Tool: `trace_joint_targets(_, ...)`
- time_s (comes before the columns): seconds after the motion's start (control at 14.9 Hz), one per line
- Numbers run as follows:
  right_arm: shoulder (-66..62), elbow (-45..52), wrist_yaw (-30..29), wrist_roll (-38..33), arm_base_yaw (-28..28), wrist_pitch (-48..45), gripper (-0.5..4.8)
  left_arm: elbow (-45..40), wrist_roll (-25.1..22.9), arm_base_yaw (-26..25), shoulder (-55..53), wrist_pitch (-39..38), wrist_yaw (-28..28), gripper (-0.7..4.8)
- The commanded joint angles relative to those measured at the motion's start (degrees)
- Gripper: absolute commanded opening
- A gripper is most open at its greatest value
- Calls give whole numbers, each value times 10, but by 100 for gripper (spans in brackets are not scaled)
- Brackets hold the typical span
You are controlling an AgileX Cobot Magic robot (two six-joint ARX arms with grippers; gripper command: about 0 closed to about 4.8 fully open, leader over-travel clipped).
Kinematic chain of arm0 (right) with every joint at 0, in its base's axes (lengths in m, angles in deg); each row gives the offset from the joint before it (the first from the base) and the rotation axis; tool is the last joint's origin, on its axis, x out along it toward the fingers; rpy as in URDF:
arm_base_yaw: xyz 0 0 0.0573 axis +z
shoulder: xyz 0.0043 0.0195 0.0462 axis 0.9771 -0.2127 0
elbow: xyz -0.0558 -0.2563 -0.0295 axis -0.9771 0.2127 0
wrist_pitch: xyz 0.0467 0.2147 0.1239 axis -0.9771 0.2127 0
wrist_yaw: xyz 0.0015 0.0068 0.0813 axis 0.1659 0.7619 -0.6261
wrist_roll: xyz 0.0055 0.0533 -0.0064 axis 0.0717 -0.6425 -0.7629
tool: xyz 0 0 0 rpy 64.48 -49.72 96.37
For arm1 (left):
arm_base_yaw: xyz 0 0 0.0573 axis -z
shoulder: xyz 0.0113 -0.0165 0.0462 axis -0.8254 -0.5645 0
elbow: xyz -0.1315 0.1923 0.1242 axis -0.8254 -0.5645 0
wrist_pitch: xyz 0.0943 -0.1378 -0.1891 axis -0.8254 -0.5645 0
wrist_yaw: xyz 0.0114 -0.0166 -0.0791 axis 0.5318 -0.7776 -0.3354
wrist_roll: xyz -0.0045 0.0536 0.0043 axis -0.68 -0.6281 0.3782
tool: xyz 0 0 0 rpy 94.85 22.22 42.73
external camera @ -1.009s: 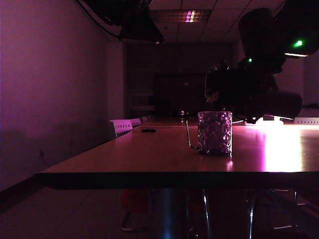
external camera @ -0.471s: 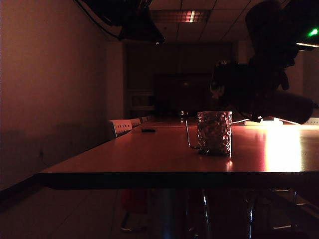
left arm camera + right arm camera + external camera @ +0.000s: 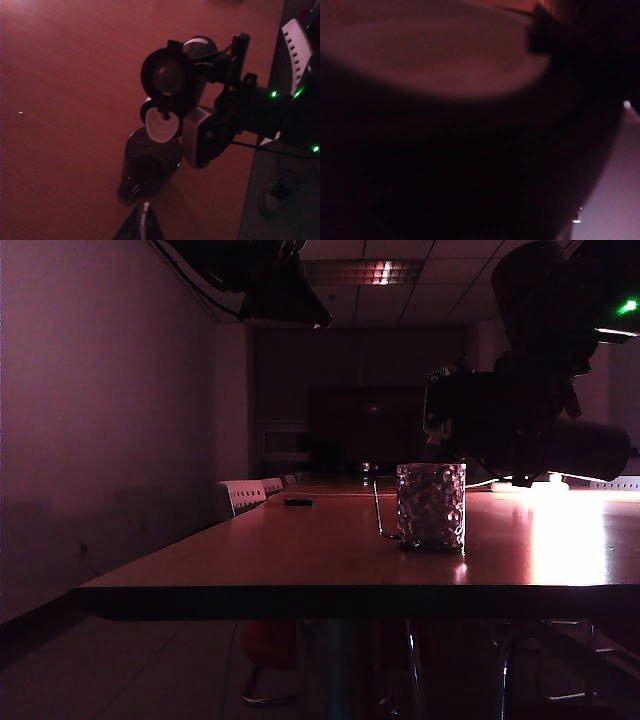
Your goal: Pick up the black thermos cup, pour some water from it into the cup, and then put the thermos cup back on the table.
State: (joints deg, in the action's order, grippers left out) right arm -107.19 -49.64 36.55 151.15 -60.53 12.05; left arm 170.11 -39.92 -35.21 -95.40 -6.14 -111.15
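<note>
While right hand (image 3: 202, 70) grips 1 thermos (image 3: 172, 82) above 1 cup (image 3: 152, 160), left hand's closed, in view.

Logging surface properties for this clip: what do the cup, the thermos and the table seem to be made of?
The cup: apparently clear glass, with a dimpled surface catching sparkles.
The black thermos cup, held in the right tool above the cup: dark and matte; metal or plastic cannot be told in this dim light. Its flip lid has a pale inner face.
The table: wood-look brown top, glossy, mirroring a bright glare; solid or veneer unclear.
</note>
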Motion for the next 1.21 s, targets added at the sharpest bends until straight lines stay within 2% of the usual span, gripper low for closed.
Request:
trace_joint_targets(0.07,7,-6,7,50,1,-42,135,4,0,0,4,3,-4,-8)
trace_joint_targets(0.27,7,-6,10,87,1,-42,135,4,0,0,4,3,-4,-8)
trace_joint_targets(1.21,7,-7,13,125,1,-67,136,4,0,0,4,3,-4,-8)
